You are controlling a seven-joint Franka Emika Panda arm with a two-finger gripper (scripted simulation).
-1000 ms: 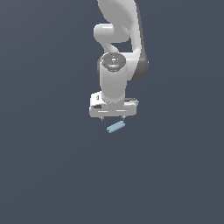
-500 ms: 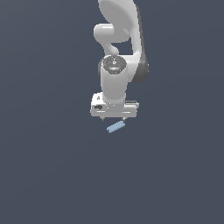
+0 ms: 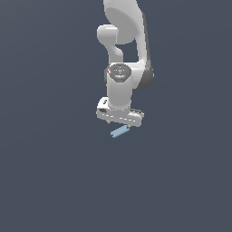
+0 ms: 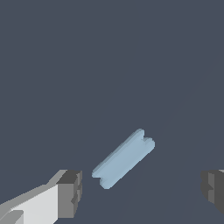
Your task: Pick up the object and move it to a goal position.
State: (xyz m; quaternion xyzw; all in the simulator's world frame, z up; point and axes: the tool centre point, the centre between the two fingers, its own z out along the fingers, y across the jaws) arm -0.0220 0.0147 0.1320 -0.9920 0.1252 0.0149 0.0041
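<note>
The hand (image 3: 119,121) hangs in the middle of the exterior view, and the light-blue bar (image 3: 119,131) lies on the dark counter (image 3: 50,181) just below it, slanting up toward the right of the frame. In the wrist view the hand (image 4: 142,190) is spread wide with nothing in it: one fingertip (image 4: 70,192) sits at the lower left, the other at the lower right edge, and the bar (image 4: 124,158) lies diagonally between and a little ahead of them, touching neither.

The step looks like lining up for the grasp. To do it well, turn the wrist so the fingers close across the bar's narrow width, centre over its middle, then descend straight and close gently. No goal marker shows in either view.
</note>
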